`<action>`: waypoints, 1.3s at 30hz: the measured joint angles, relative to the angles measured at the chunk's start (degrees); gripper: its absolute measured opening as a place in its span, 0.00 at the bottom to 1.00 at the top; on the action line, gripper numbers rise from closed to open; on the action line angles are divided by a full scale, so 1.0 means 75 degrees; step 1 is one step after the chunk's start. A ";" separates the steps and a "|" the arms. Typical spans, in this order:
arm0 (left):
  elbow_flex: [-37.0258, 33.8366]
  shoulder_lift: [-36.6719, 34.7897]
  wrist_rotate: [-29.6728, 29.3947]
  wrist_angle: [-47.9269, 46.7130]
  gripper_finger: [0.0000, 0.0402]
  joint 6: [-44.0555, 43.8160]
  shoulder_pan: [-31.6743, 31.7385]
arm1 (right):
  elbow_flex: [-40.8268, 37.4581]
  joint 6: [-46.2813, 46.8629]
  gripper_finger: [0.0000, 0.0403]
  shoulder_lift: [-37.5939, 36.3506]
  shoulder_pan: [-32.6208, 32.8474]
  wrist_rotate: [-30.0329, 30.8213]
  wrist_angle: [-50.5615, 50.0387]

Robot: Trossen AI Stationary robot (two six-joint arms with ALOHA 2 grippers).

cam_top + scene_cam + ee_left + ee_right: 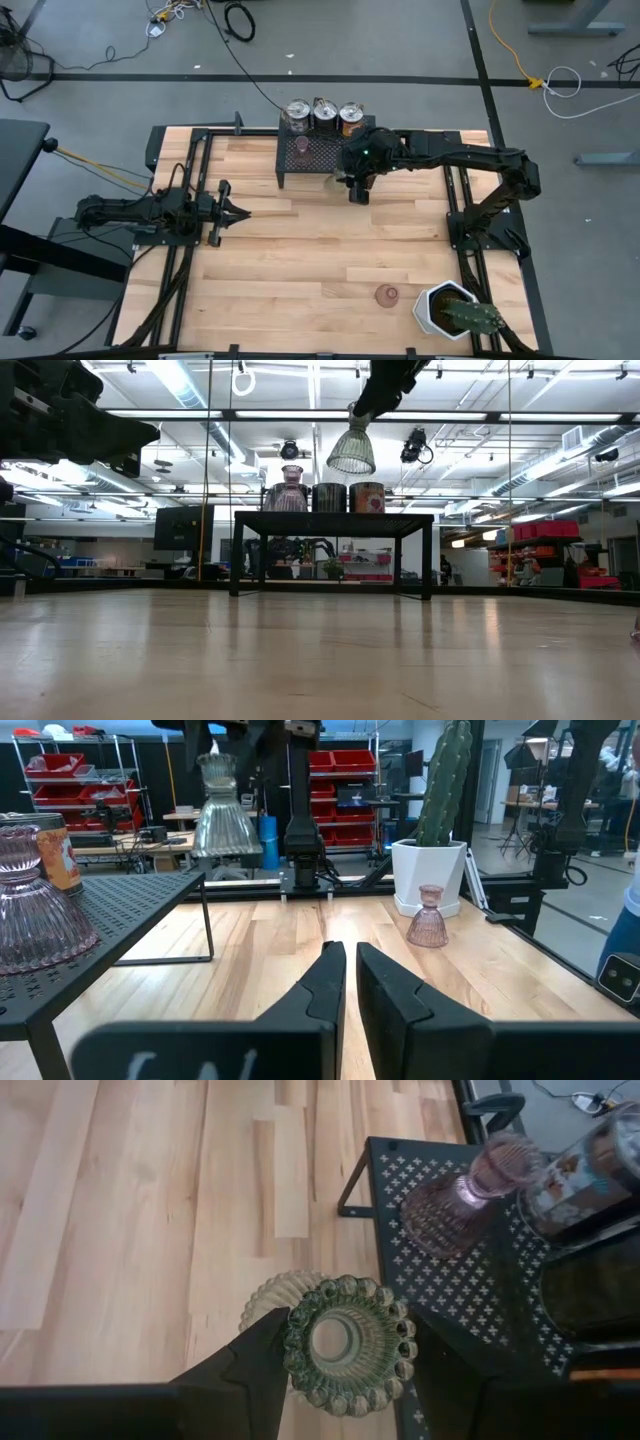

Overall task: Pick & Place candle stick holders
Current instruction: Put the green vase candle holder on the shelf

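My right gripper is shut on an olive-green glass candle stick holder, held in the air just in front of the near edge of the black mesh rack. On the rack stand a pink glass holder and three silvery can-like holders in a row along its far edge. A second pink holder stands on its flared foot on the table near the front right. My left gripper waits shut and level at the table's left, touching nothing. My right gripper pinches the green holder's beaded top cup between its two fingers, one on each side. The fingers slant down from the table's right side. The holder hangs below them, lifted clear, its ribbed flared foot lowest and slightly tilted.
A white hexagonal pot with a cactus stands at the front right corner, close to the pink holder on the table. Black frame rails run along the table's left and right sides. Bare wood lies between the rack and the near edge.
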 joint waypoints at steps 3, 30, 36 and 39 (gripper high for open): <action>0.0000 0.0000 0.0000 0.0000 0.09 0.0003 0.0000 | 0.0154 -0.0003 0.44 0.0000 -0.0054 0.0000 -0.0076; 0.0000 0.0000 -0.0003 0.0000 0.09 0.0002 -0.0002 | 0.0445 0.0032 0.44 0.0000 -0.0105 0.0001 -0.0422; 0.0000 -0.0002 -0.0003 0.0000 0.09 0.0002 -0.0001 | 0.0926 0.0032 0.44 0.0153 -0.0150 0.0002 -0.0715; 0.0000 0.0000 0.0000 -0.0008 0.09 0.0002 0.0000 | 0.1235 0.0032 0.44 0.0327 -0.0209 0.0000 -0.0844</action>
